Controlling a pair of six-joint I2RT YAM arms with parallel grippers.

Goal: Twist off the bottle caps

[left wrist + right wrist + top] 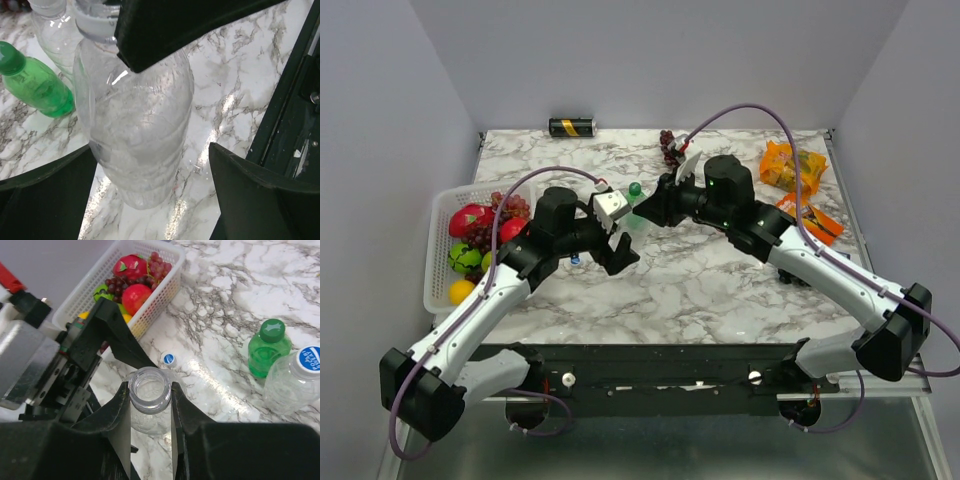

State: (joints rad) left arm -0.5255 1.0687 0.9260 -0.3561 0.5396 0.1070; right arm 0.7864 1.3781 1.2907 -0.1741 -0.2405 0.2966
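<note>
Clear plastic bottle (140, 125), uncapped, is at mid-table over the white marble top (720, 290), right of the white fruit basket (160, 295). Right gripper (150, 392) is clenched on its bare neck. The left gripper (152, 150) is released, fingers spread wide either side of the body. A small blue-and-white cap (169, 359) lies on the marble beside it, and a translucent green capped bottle (269, 347) is just beyond.

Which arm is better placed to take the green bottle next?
Left, likely: the left gripper is open, green bottle near it; right gripper is shut on the neck of the uncapped clear bottle.
</note>
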